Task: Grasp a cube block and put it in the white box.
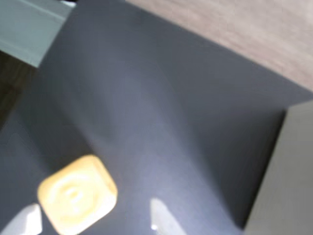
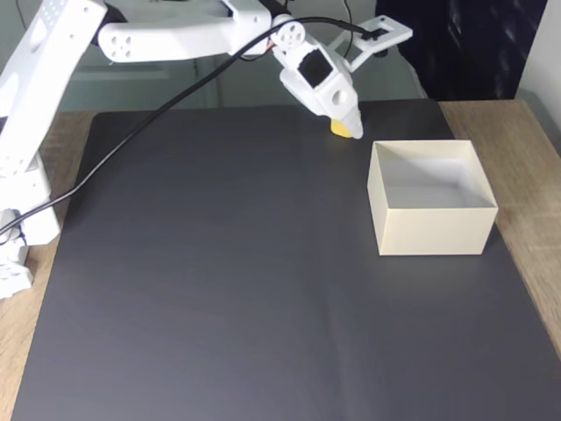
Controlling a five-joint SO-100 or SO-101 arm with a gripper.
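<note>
The yellow cube block (image 1: 77, 199) lies on the dark mat in the wrist view, at the lower left, tilted toward the camera. My gripper (image 1: 93, 223) stands around it. The left fingertip (image 1: 27, 220) is against the cube, and a strip of mat shows between the cube and the right fingertip (image 1: 161, 220), so the jaws are open. In the fixed view the gripper (image 2: 347, 123) points down at the far side of the mat, with the cube block (image 2: 343, 130) peeking out at its tip. The white box (image 2: 429, 200) stands open-topped just to the right and nearer; its wall (image 1: 286, 176) fills the wrist view's right edge.
A dark grey mat (image 2: 228, 281) covers most of the wooden table (image 2: 526, 132). The arm's white base (image 2: 22, 175) and a black cable (image 2: 131, 140) are at the left edge. A pale green wall edge (image 1: 24, 29) shows beyond the mat.
</note>
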